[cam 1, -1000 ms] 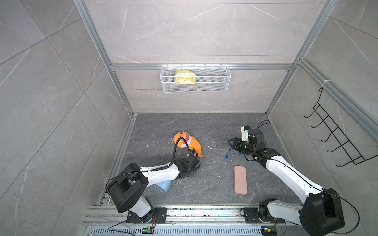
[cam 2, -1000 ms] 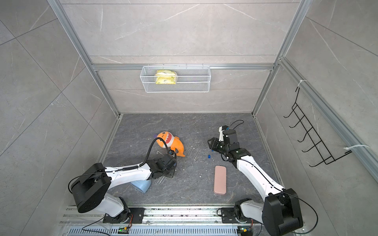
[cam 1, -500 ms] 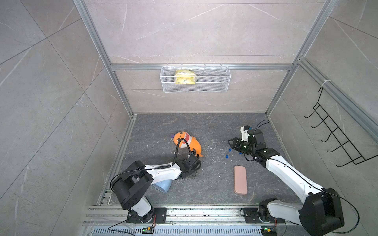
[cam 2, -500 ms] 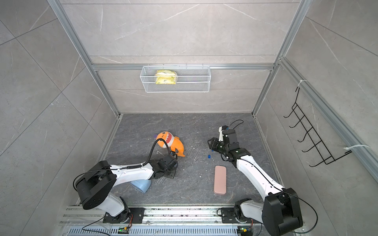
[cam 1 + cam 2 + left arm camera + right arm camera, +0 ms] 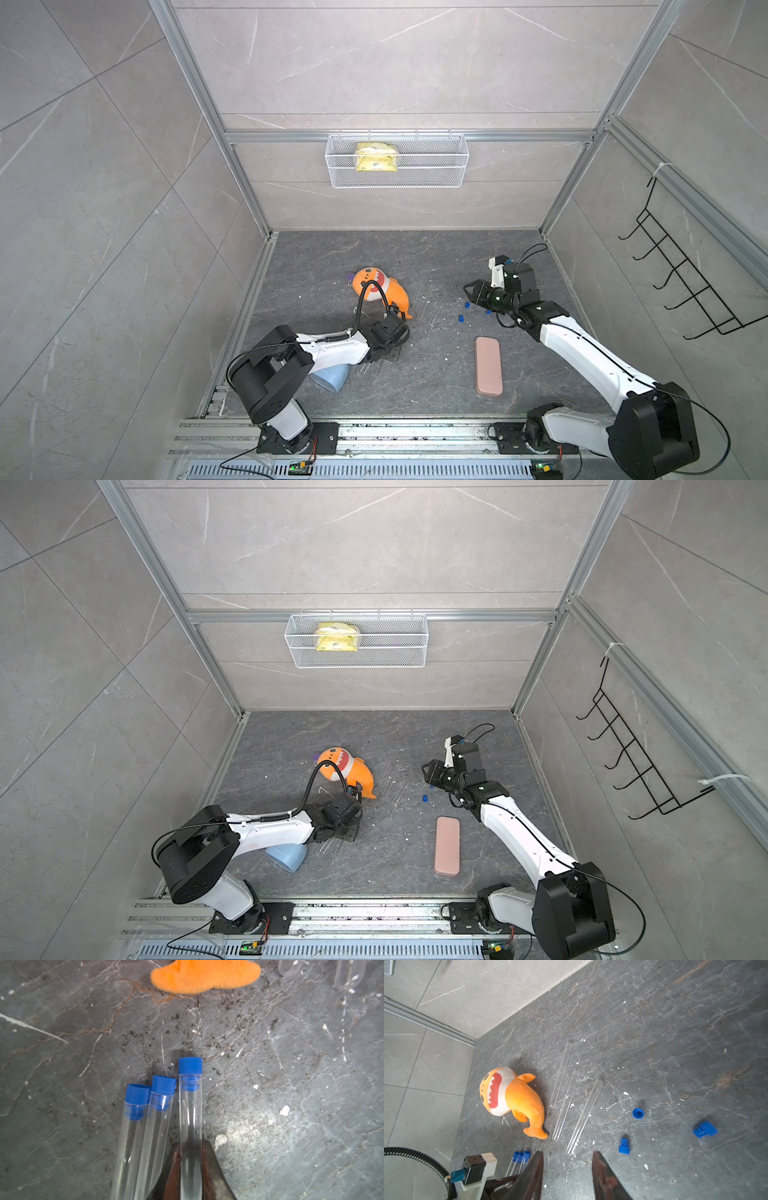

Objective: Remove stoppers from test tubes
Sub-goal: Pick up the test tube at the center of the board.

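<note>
Down on the tabletop (image 5: 291, 1064), the left tool (image 5: 192, 1147) squeezes one thin, slippery test tube (image 5: 190, 1115) that could crack. Grab its blue stopper (image 5: 190, 1065) end. The right tool (image 5: 567, 1153) hangs open, empty.

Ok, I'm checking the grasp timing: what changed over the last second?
The left gripper closed its jaws on a stoppered test tube, the one next to two other stoppered tubes; its blue stopper is still in. Its arm shifted only slightly. Unchanged: the right gripper, open and empty, the loose stoppers, the three open tubes, the plush shark and the pink case.
</note>
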### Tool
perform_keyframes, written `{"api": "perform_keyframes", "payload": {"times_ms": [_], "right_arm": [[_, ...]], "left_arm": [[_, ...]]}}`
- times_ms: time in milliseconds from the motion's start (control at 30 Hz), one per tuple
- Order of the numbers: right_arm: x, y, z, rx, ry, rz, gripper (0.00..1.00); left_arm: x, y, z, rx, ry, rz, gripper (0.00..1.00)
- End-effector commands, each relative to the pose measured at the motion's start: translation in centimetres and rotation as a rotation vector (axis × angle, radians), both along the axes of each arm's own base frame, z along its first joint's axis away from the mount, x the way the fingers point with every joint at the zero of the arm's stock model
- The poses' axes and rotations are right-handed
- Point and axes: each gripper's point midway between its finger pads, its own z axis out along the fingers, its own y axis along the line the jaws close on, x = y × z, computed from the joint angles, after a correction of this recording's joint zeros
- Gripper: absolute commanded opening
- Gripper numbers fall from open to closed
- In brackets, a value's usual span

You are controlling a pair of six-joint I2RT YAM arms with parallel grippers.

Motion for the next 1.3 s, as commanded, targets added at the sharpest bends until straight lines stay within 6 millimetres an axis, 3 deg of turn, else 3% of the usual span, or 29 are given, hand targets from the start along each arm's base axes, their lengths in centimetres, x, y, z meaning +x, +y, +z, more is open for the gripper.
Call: {"api": "perform_keyframes", "payload": {"times_ms": [0,133,567,767,867,1033,1267], "right_arm": [[0.1,0.1,0.5,-0.013,-0.011,0.002,0.42],[0.0,0.1,1.0,-0.009,-0.023,0.006,0.42],[-0.8,0.5,4.1,0.024,-0.122,0.044,0.42],[-0.6,4.0,5.8,0.233,-0.149,0.165,0.45],[-0.3,5.1,5.7,0.346,-0.134,0.182,0.45],[-0.1,5.6,4.9,0.394,-0.104,0.187,0.46],[-0.1,5.9,3.6,0.396,-0.07,0.194,0.46]], "left_arm": [[-0.9,-0.1,-1.1,0.002,0.065,-0.007,0.14],[-0.8,-0.9,0.4,-0.025,0.021,-0.053,0.11],[0.4,-5.4,9.3,-0.159,-0.272,-0.285,0.09],[1.4,-8.6,12.5,-0.258,-0.376,-0.372,0.09],[2.0,-10.6,13.2,-0.304,-0.398,-0.406,0.09],[2.9,-13.4,14.5,-0.364,-0.431,-0.443,0.09],[3.3,-15.5,15.9,-0.407,-0.457,-0.486,0.09]]}}
